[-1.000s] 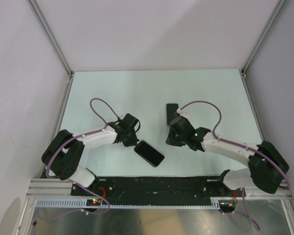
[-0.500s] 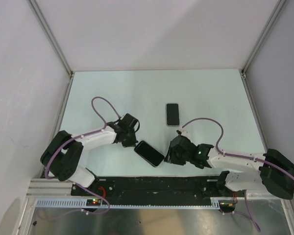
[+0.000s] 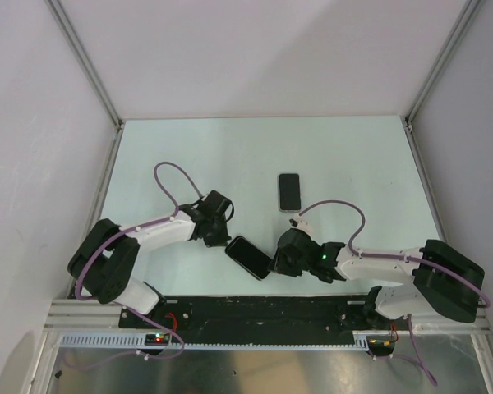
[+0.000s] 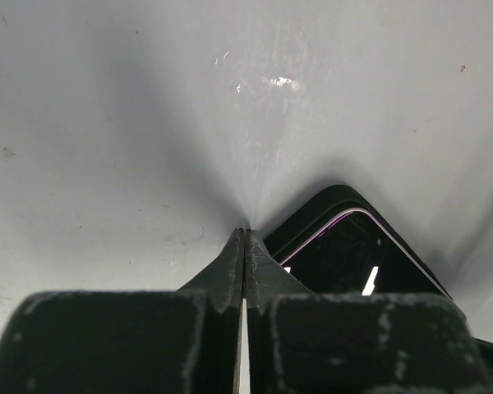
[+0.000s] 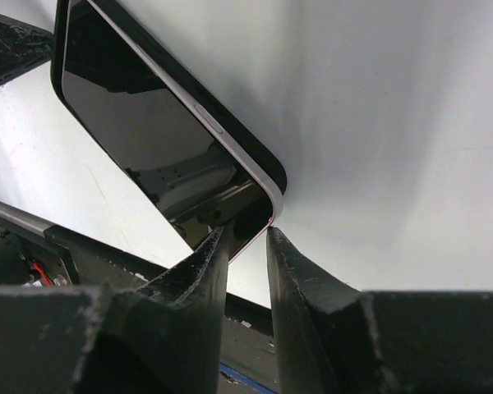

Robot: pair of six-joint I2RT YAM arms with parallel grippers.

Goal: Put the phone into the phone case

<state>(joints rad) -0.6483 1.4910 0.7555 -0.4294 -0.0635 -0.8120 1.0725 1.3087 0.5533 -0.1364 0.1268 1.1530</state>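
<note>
A black phone (image 3: 249, 257) lies slantwise near the front of the table. In the right wrist view it shows a glossy screen (image 5: 140, 115) and a silvery edge band, with a black case rim (image 5: 259, 152) around it. The left wrist view shows the same black rim (image 4: 333, 199) around the screen. My left gripper (image 3: 222, 239) is shut, its tips (image 4: 245, 234) on the table at the case's upper left corner. My right gripper (image 3: 276, 261) is narrowly open, and its tips (image 5: 246, 232) straddle the phone's right corner.
A second phone-shaped slab (image 3: 289, 191) with a grey face and dark border lies flat farther back, right of centre. The black rail (image 3: 255, 310) runs along the table's near edge, close to the right gripper. The enclosure walls stand at both sides.
My right arm has drawn back from the grey-faced slab and swung near and left to the black phone's right corner. The left arm and the phone have not moved.
</note>
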